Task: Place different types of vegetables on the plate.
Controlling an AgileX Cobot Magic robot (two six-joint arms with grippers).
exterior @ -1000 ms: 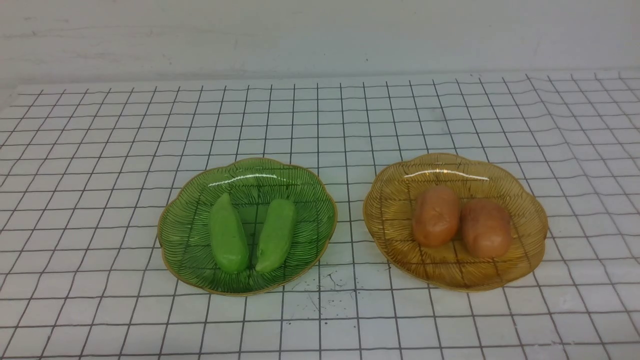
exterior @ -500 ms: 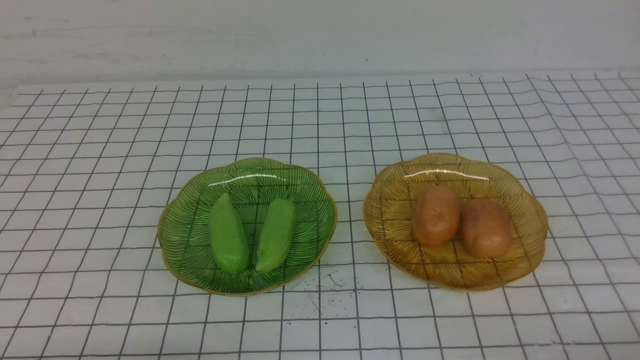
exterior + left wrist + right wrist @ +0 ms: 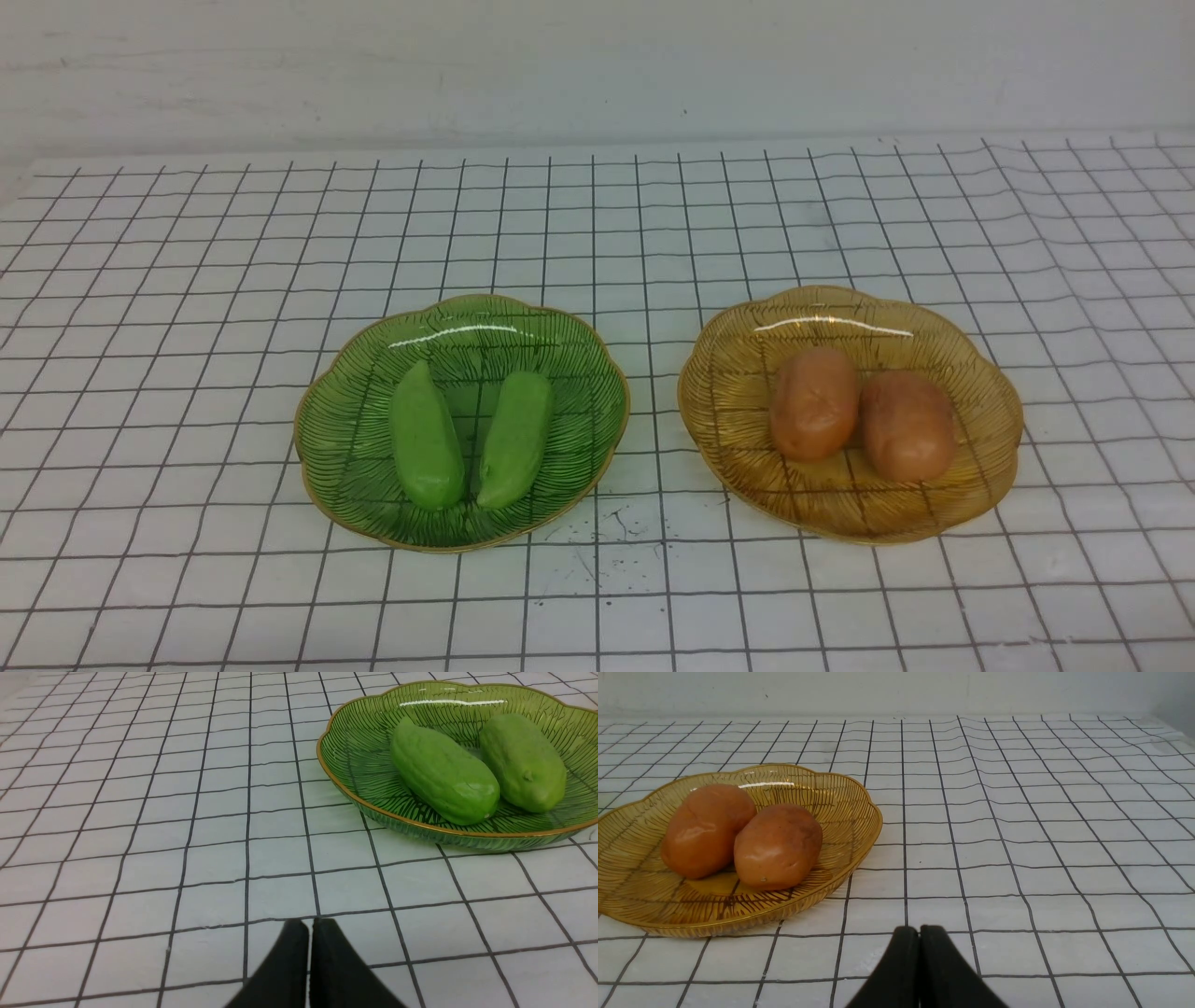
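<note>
No shift: glossy green pods [image 3: 425, 439], orange-brown lumps [image 3: 814, 403]

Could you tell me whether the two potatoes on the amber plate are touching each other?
Touching. In the right wrist view the left potato and right potato press together with no gap.

Front view: neither arm nor gripper in frame.

Left wrist view: green plate [image 3: 355, 751] cut off by picture edge on one side; only black fingertips [image 3: 292, 952] of left gripper [image 3: 310, 926] show, body out of frame.

Right wrist view: amber plate [image 3: 850, 812] cut off at picture edge; right gripper [image 3: 919, 932] shows fingertips only (tips pressed together).

Dark specks [image 3: 611, 532] on cloth [image 3: 187, 280] near green plate: too small to tell what.

Undersides of vegetables hidden.
</note>
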